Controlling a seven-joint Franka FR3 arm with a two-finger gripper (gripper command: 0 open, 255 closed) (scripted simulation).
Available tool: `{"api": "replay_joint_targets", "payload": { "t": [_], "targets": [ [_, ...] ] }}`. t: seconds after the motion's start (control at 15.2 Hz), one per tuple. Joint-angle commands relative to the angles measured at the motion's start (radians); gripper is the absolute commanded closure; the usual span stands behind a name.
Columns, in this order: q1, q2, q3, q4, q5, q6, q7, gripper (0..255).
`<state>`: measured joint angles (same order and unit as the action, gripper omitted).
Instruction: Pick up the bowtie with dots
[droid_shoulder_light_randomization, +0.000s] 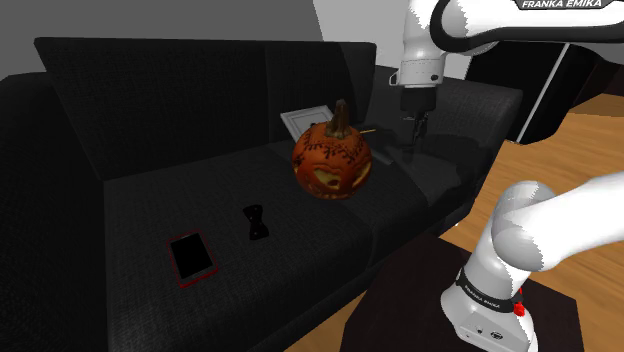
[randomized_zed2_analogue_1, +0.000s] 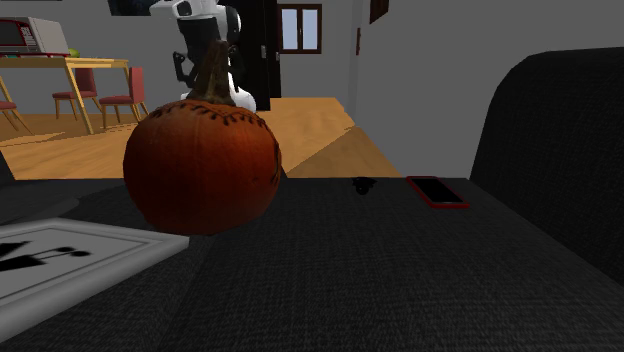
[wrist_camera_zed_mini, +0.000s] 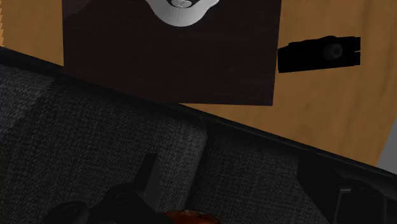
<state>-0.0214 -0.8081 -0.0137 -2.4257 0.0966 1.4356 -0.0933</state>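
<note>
Hovering above the black sofa seat, the gripper points down at the cushion; I cannot tell whether it is spread or pressed together

Bowtie: small, dark, flat on the seat, well apart from the gripper. Dots too small to make out, so I take it for the target by shape

Key relation: an orange carved pumpkin stands between the gripper and the bowtie. From the gripper, the bowtie lies past the pumpkin and nearer the front edge of the seat. My judgement: the approach has to go over or round the pumpkin and its tall stem

Long axis: runs roughly from the backrest side toward the seat's front edge, slightly slanted. I'd judge that a grasp across the narrow knot needs the wrist turned to close crosswise to that line

Beyond the bowtie from the gripper, near it but not touching, lies a red-edged tablet

A white frame lies just behind the pumpkin

Containers: none that I can see; the pumpkin's inside is hidden
</note>
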Motion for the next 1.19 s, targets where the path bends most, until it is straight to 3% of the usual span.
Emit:
{"api": "replay_joint_targets", "payload": {
  "t": [0.0,0.59,1.12],
  "targets": [
    [0.000,0.000,0.000,0.000,0.000,0.000,0.000,0],
    [0.029,0.240,0.185,0.090,0.103,0.184,0.236,0],
    [0.033,0.518,0.322,0.264,0.098,0.314,0.452,0]
  ]
}}
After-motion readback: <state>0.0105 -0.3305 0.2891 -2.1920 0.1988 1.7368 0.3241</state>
